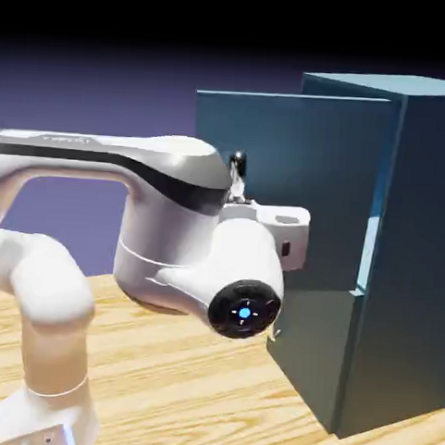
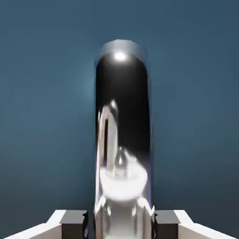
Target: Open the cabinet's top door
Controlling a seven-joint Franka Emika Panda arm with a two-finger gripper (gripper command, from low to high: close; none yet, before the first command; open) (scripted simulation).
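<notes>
The cabinet (image 1: 415, 247) is filling the three o'clock side of the exterior view, standing on the wooden desk (image 1: 170, 376). Its top door (image 1: 309, 157) is swinging out from the hinge side near the cabinet's front edge, its free edge pointing toward ten o'clock, and a pale strip of the interior is showing between door and body. The shorter lower door (image 1: 310, 366) is sitting closed beneath it. The white arm (image 1: 171, 218) is reaching in from nine o'clock, its hand close to the door's face. In the hand view the shiny bar handle (image 2: 122, 121) is running from twelve down to six o'clock, and the gripper (image 2: 120, 225) is closing narrowly around its lower end, a fingertip at either side, apparently gripping it. The opening looks well along: the door is clearly standing ajar, and what is left, I judge, is swinging it wider if needed, then letting go and backing off.
</notes>
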